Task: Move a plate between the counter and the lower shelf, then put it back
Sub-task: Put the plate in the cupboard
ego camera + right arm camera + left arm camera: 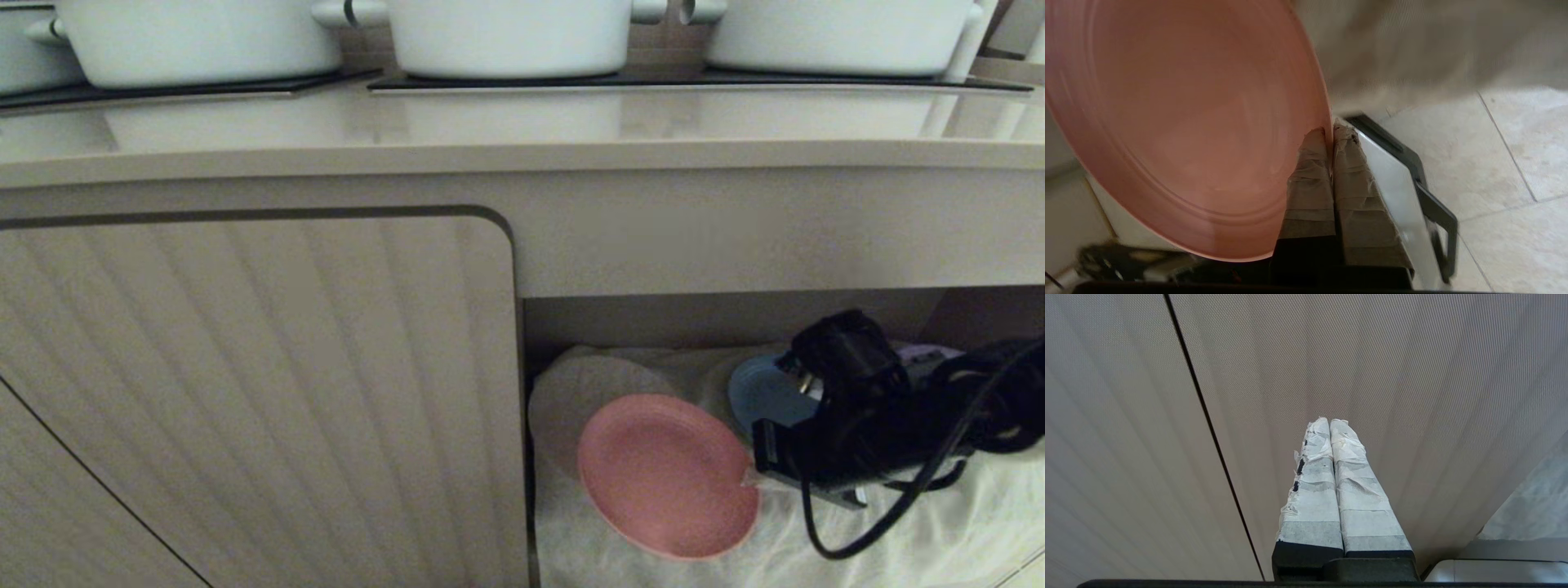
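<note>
Plate: pink plate tilted, rim pinched by right gripper — at lower shelf opening, over white cloth.
R jaws: clamped on rim.
L gripper: jaws together, empty — by cabinet door.

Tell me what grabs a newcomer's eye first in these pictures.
The pink plate stands out first: it is tilted at the mouth of the lower shelf, its rim pinched by the shut right gripper above the white cloth. A blue plate lies behind it on the shelf. Above, three white pots sit in a row on the counter.
</note>
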Robot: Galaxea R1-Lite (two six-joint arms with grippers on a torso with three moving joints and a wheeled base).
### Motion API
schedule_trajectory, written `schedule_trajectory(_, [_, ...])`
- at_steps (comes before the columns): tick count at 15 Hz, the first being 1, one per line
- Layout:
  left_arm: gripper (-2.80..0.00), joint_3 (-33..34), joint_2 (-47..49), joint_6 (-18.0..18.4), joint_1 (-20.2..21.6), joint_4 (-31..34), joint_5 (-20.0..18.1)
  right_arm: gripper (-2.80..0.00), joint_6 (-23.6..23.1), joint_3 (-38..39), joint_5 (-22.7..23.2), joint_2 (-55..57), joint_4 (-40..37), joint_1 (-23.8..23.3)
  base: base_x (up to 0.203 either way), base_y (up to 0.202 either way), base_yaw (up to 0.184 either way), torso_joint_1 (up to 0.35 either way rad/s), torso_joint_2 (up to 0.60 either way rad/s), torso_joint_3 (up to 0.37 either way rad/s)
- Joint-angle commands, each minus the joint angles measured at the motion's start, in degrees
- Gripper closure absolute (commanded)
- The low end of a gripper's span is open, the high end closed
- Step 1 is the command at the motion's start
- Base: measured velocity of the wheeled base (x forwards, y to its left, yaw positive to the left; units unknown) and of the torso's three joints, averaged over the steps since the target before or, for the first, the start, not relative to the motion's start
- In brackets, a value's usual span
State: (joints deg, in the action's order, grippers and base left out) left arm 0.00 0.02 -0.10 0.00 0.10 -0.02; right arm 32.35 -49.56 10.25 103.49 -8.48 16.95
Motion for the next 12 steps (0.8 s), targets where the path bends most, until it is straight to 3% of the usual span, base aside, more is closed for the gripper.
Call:
schedule_trajectory(1, [0.00, 0.0, 0.0, 0.0, 0.0, 0.0, 0.0, 0.00, 0.6, -2.6, 0.1, 3.4, -0.1, -0.3, 0.000, 0.000, 0.000, 0.000, 0.00, 0.000])
schedule_trajectory(12, [0.00, 0.0, 0.0, 0.0, 0.0, 0.0, 0.0, 0.00, 1.4, -19.2, 0.0, 17.4, 0.0, -0.8, 0.000, 0.000, 0.000, 0.000, 0.00, 0.000])
